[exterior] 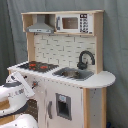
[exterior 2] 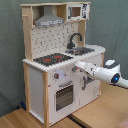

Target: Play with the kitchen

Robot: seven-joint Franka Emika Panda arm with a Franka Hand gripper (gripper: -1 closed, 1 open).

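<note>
The kitchen (exterior: 65, 50) is a tall white and light-wood toy with a red-ringed hob (exterior: 37, 65), black faucet (exterior: 85, 58), sink (exterior: 74, 74), hood (exterior: 41, 27) and microwave (exterior: 72, 23). In the second exterior view the kitchen (exterior 2: 50, 35) shows its oven door (exterior 2: 64, 96) and knobs (exterior 2: 57, 76) on the front panel. My gripper (exterior 2: 75, 67) reaches in from the second exterior view's right and sits right at the front panel below the hob (exterior 2: 52, 59), beside the knobs. In the first exterior view my white arm (exterior: 17, 90) is low at the left, against the kitchen's front.
The kitchen stands on a wooden floor or table top (exterior 2: 30, 120) in front of a grey curtain (exterior 2: 10, 50). A rounded counter end (exterior: 102, 79) sticks out past the sink. A lower door with a handle (exterior: 61, 106) is beside my arm.
</note>
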